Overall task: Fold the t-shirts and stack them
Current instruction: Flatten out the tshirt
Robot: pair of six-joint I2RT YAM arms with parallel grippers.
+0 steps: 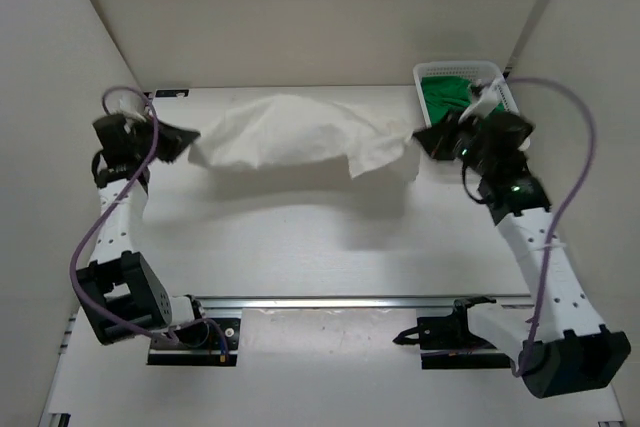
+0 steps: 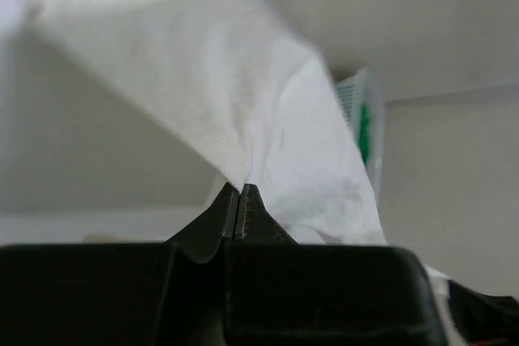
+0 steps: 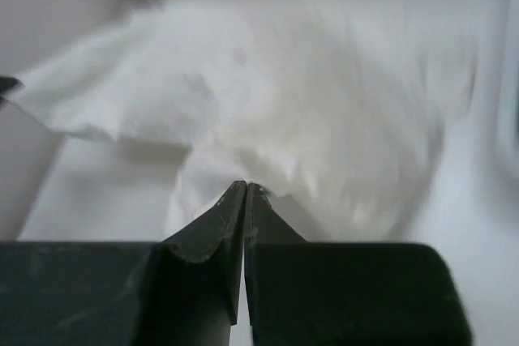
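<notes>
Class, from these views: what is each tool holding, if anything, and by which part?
Both hold the white t-shirt, spread between them: the left tool pinches the edge on its own side, the right tool the opposite edge.

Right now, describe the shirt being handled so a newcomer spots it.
Over the far half of the white table, a wrinkled white cloth t-shirt hangs stretched between the left gripper and right gripper. Unlike the bright green shirt in the white plastic mesh basket, it's pinched at both ends.

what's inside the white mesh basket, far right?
A bright green t-shirt fills the basket. Anything beneath the green cloth is hidden, and the right arm covers the basket's near edge.
</notes>
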